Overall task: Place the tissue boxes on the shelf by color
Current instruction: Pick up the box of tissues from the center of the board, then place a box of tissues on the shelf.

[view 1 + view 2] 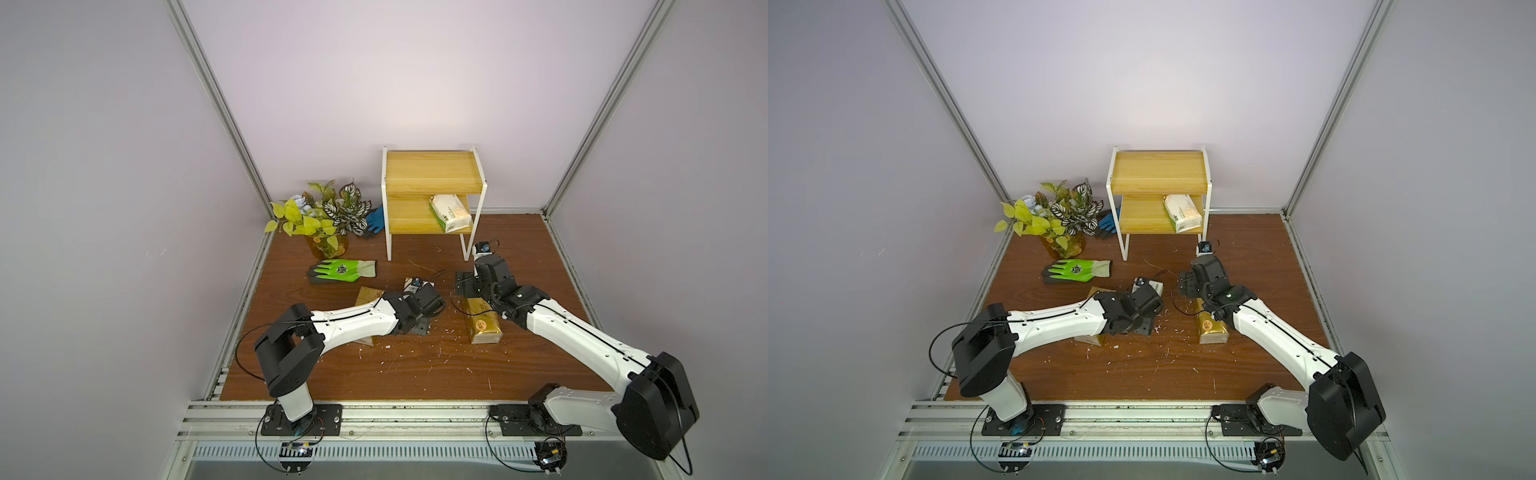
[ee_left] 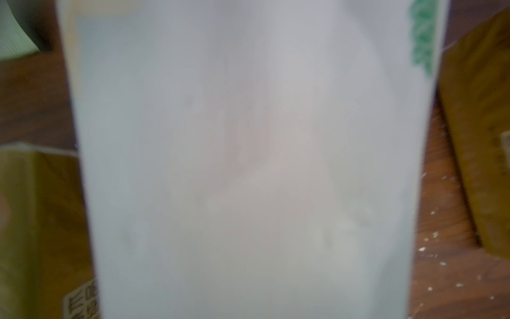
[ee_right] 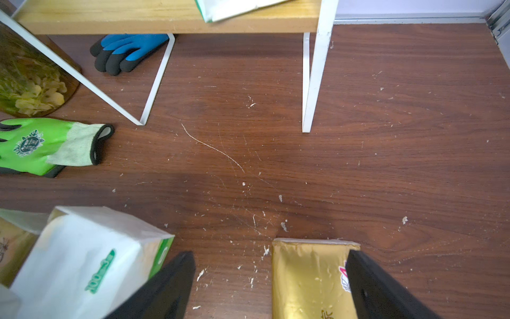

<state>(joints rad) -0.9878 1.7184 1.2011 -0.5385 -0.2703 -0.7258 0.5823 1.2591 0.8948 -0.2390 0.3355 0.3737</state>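
Observation:
The shelf point(image 1: 432, 195) stands at the back with one white tissue box point(image 1: 451, 212) lying on its lower board. My left gripper point(image 1: 417, 293) points down over a second white tissue box point(image 1: 1153, 286), which fills the left wrist view point(image 2: 248, 165) and hides the jaws; they are shut on it. A gold tissue box point(image 1: 368, 296) lies partly under the left arm. Another gold tissue box point(image 1: 482, 326) lies under my right gripper point(image 3: 271, 284), which is open. That box's far end point(image 3: 309, 276) sits between the jaws, close to one finger point(image 3: 367, 287).
A green glove point(image 1: 340, 271) lies left of centre. A blue glove point(image 1: 376, 220) and a potted plant point(image 1: 320, 216) sit beside the shelf's left legs. White scraps litter the brown table point(image 1: 415, 365). Metal rails edge the table.

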